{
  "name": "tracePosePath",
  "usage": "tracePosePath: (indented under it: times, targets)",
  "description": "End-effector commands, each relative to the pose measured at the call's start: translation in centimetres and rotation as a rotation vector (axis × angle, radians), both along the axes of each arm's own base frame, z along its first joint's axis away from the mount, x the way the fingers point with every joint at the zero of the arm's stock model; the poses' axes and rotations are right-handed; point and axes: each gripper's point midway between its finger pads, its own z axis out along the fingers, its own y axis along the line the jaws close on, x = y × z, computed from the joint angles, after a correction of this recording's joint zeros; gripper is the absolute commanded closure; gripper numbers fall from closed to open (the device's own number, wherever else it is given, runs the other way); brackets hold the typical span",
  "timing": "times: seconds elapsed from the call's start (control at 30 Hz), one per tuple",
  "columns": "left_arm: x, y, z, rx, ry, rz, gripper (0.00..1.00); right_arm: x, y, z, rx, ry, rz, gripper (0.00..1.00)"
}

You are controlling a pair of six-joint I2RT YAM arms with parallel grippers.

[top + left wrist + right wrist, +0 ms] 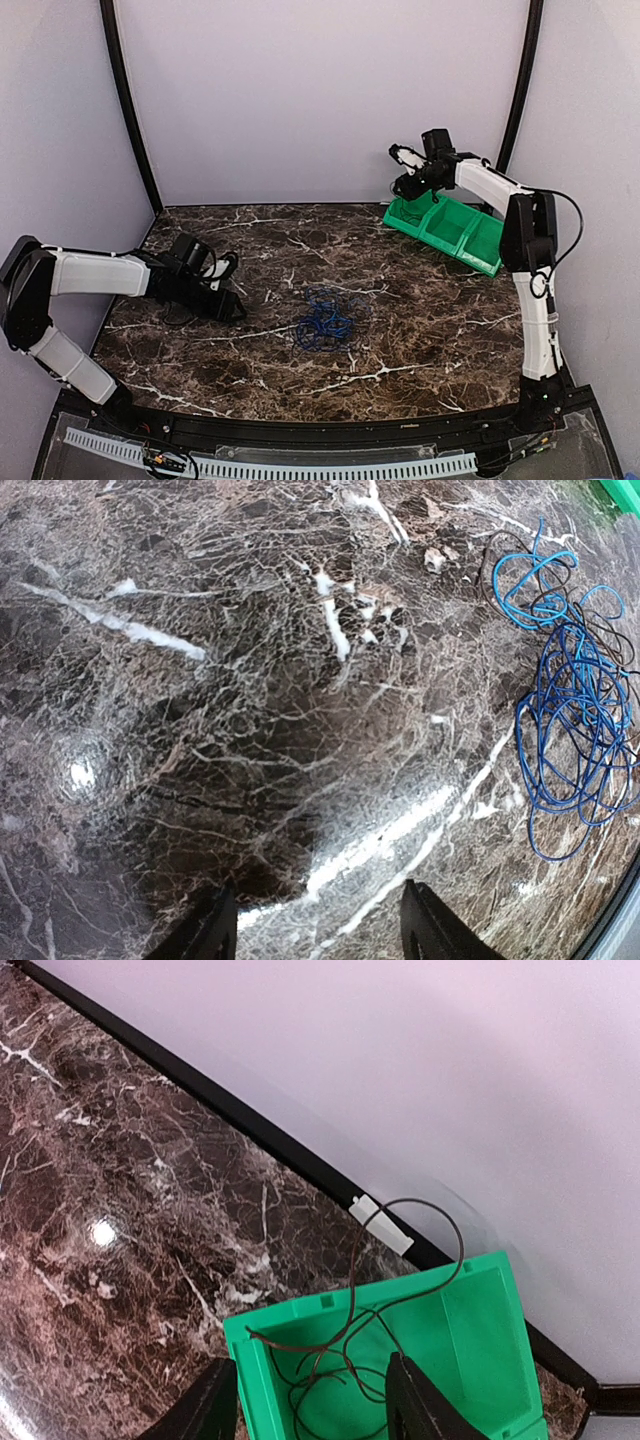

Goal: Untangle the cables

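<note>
The cables (325,322) lie as a loose clump of thin blue and black wires in the middle of the marble table. In the left wrist view the clump (575,730) is at the right edge. My left gripper (236,308) hangs low over the table left of the clump, apart from it; its jaws (315,920) are open and empty. My right gripper (403,170) is raised over the green bin (450,232) at the back right. It is open (310,1390), and a thin dark wire (288,1345) lies coiled in the bin (300,1310) below it, one loop rising over the rim.
The green bin has three compartments side by side against the back right wall. A small white clip (380,1225) sits on the black strip at the wall's foot. Grey walls close the table at back and sides.
</note>
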Motion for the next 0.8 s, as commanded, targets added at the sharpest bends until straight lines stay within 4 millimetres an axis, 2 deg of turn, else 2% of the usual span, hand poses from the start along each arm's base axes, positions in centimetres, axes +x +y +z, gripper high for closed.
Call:
tracePosePath:
  times: [0.0, 0.23, 0.37, 0.57, 0.77]
  targets:
    - [-0.3, -0.2, 1.0, -0.001, -0.021, -0.007, 0.41, 1.5, 1.8, -0.7, 0.038, -0.033, 0.041, 0.47]
    - [-0.1, -0.3, 0.8, 0.011, -0.021, -0.013, 0.41, 2.9, 1.0, -0.9, 0.046, -0.090, -0.036, 0.48]
    - [-0.2, -0.3, 0.5, 0.017, -0.006, -0.017, 0.41, 3.9, 0.4, -2.0, 0.045, -0.088, -0.089, 0.49]
    - [-0.3, -0.2, 0.5, 0.018, -0.008, -0.016, 0.41, 4.4, 0.1, -3.7, 0.066, -0.063, -0.132, 0.59]
    - [-0.3, -0.2, 0.5, 0.019, -0.009, -0.017, 0.41, 4.2, -1.6, -4.1, 0.089, -0.039, -0.186, 0.74]
